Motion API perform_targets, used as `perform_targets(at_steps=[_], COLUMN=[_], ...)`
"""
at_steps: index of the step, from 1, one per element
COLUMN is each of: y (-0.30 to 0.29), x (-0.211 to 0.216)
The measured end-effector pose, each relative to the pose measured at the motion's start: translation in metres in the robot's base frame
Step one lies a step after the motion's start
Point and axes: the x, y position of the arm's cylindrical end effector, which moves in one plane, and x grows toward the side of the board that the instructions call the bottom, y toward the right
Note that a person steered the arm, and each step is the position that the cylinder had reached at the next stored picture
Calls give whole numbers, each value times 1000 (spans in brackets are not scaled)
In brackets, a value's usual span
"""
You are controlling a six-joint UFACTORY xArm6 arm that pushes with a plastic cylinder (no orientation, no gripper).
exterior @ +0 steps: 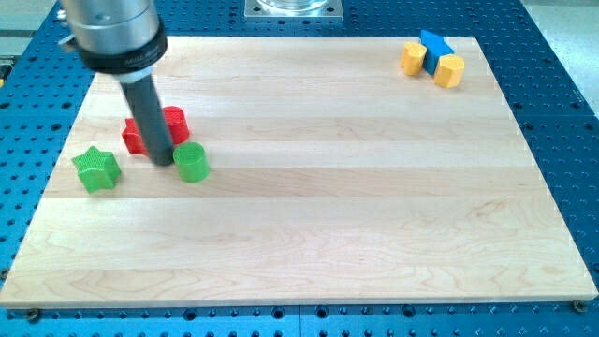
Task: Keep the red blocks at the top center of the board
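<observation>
Two red blocks sit together at the board's left: one shows to the right of the rod, the other to its left, both partly hidden by the rod. My tip rests on the board just below the red blocks and just left of a green round block. A green star block lies further left.
At the view's top right a blue block sits between two yellow blocks. The wooden board lies on a blue perforated table.
</observation>
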Motion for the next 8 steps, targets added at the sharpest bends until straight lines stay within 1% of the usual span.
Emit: perform_targets(at_steps=[1, 2, 3, 4, 5, 6, 7, 8], y=[-22, -28, -4, 50, 67, 35, 0, 46], x=[5, -37, -55, -95, -139, -84, -114, -158])
